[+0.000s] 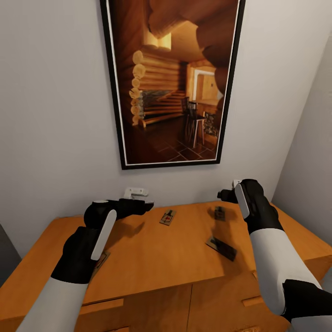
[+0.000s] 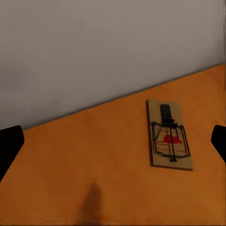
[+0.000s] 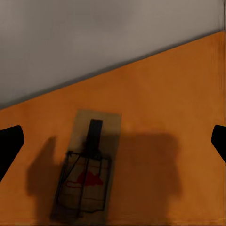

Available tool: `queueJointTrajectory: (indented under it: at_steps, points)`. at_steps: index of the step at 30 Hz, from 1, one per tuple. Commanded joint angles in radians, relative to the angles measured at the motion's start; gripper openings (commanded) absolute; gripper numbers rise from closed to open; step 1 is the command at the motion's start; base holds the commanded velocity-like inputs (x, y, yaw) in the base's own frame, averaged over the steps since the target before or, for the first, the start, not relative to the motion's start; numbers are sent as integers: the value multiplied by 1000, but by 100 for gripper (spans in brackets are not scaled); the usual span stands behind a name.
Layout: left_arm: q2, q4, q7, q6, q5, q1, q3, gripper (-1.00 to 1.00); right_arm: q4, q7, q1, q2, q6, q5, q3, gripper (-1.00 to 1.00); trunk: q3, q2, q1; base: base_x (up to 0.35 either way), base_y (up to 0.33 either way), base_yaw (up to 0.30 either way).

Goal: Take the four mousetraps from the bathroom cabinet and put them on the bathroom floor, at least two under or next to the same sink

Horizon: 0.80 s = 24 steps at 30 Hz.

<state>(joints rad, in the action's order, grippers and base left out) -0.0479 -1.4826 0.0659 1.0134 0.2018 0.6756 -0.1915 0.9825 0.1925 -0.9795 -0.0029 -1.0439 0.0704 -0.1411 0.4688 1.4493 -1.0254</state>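
Pale grey walls met in a corner at the right, and a large black-framed picture (image 1: 173, 83) of a log interior hung above the cabinet (image 1: 152, 258). Its orange-brown top was flat and smooth, with drawer fronts and slim bar handles showing along the near edge.

Four mousetraps lay on that top, all flat: one near the back centre (image 1: 168, 217), one back right (image 1: 219, 213), one darker and angled toward the front right (image 1: 222, 248), and one at the left (image 1: 102, 260), partly hidden under the left forearm. Each was a tan board with dark wire and a red spot.

Left gripper (image 2: 113, 141) hovered above the top with jaws spread wide, the centre trap (image 2: 169, 135) lying between its fingertips and clear of both. Right gripper (image 3: 113, 141) was likewise spread, over the back-right trap (image 3: 89, 167), not touching it. Bare wood surrounded each trap; the wall ran close behind the rear pair.
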Motion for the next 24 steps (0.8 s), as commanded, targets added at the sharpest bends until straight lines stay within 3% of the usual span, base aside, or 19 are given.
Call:
queueJointTrajectory:
  at_steps: [1,24]
  points:
    - [-1,-1,4,7,-2,1,1,100,1,7,-1,0,-3,8,0,100,1,1,0,-187,0,0]
    - [0,-1,3,17,-2,1,0,100,-2,12,-1,5,-3,9,0,100,1,1,0,-42,0,0]
